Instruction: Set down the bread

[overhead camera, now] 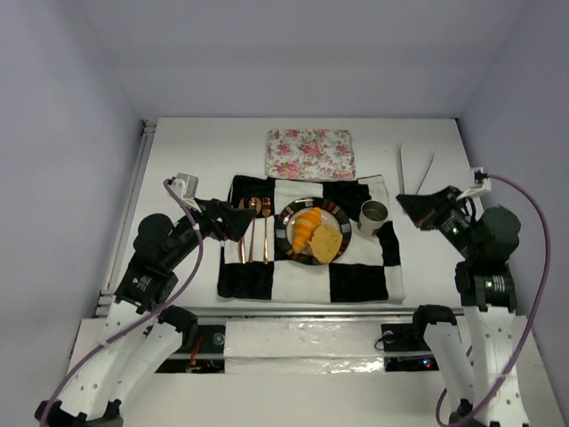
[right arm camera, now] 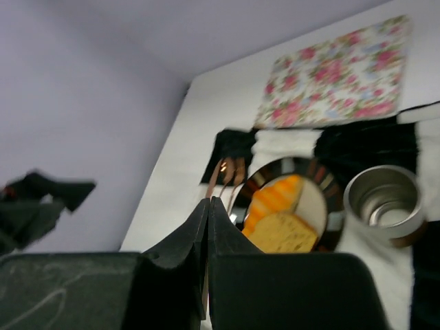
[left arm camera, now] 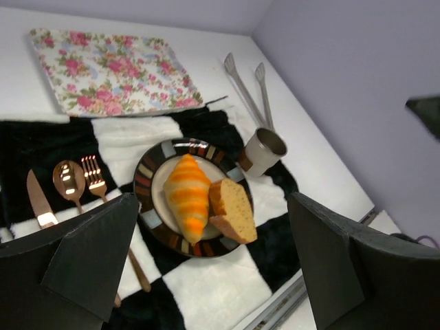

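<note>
The orange-golden croissant (overhead camera: 306, 229) and the tan bread slice (overhead camera: 326, 242) lie side by side on a round plate with a striped dark rim (overhead camera: 286, 224) in the middle of the checkered mat. In the left wrist view the croissant (left arm camera: 187, 195) and the slice (left arm camera: 234, 210) lie beyond my open fingers. In the right wrist view the croissant (right arm camera: 273, 199) and slice (right arm camera: 282, 232) show past shut fingers. My left gripper (overhead camera: 238, 219) is open and empty, left of the plate above the cutlery. My right gripper (overhead camera: 402, 203) is shut and empty, right of the cup.
A black and white checkered mat (overhead camera: 356, 280) bears a copper knife, spoon and fork (overhead camera: 255, 227) at its left and a metal cup (overhead camera: 373, 214) at the plate's right. A floral tray (overhead camera: 310, 153) lies behind. Tongs (overhead camera: 404, 169) lie at the back right.
</note>
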You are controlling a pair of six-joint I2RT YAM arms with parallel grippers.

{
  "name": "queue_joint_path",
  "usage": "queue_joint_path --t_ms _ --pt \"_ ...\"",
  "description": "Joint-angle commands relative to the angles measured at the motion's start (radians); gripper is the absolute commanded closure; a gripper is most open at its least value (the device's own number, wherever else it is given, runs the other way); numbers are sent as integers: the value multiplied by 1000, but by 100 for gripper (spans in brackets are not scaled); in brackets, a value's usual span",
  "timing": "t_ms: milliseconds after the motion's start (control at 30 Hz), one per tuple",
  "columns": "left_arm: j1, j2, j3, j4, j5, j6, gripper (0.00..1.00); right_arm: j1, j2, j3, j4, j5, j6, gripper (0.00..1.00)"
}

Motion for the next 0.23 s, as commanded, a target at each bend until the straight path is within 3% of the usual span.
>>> queue_joint_path --t_ms 0,200 --pt "3 -1 122 44 26 -36 11 49 -65 -44 -73 -146 10 100" --pt "3 28 175 6 10 -47 11 76 -51 -79 -69 -193 -18 95"
